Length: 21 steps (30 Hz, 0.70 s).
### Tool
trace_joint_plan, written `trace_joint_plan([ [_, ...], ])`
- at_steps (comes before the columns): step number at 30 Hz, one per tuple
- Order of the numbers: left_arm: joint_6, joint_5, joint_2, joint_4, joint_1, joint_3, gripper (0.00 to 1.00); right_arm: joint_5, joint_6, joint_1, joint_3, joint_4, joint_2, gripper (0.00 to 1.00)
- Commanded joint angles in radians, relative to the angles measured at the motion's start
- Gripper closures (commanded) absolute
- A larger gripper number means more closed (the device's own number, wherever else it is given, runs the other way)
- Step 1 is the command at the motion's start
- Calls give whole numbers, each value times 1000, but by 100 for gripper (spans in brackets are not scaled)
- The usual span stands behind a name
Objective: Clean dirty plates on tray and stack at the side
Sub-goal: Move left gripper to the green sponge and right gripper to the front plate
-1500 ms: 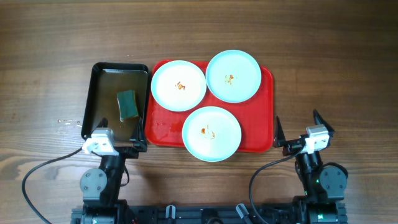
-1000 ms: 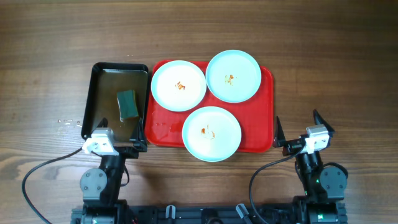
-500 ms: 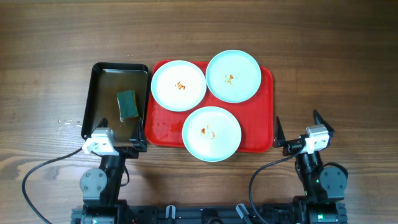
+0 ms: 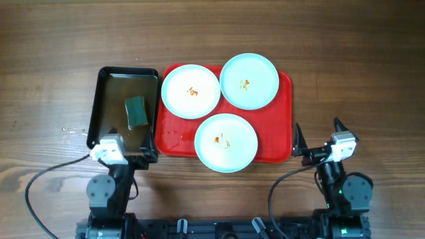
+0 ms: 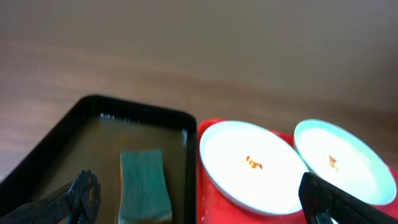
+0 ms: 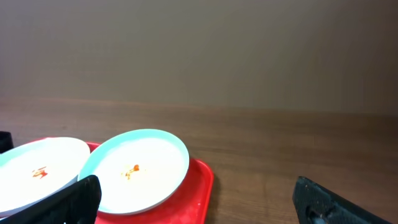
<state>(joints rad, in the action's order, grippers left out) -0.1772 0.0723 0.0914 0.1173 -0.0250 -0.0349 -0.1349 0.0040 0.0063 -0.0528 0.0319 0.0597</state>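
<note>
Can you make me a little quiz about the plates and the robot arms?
1. How many plates are on the red tray?
2. True or false: the sponge lies on a plate.
3. Which one is shut? A: left gripper. B: right gripper. C: neither.
Key: 1: three. 2: false, it lies in the black tray. 3: C, both are open.

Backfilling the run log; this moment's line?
plates: three, smeared, on red tray | sponge: in black tray | left gripper: jaws open, empty | right gripper: jaws open, empty
</note>
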Motion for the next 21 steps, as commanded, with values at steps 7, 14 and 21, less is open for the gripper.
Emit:
trace_joint_plan([
  [7,-14,-10,480,249,6,-454,0,-288,85,8,-483,221,624,0],
  [14,-14,6,887,561,5,-808,0,-333,70,83,-811,546,986,1],
  [21,-14,7,962,539,5,-820,0,-354,100,222,-810,508,1036,5],
])
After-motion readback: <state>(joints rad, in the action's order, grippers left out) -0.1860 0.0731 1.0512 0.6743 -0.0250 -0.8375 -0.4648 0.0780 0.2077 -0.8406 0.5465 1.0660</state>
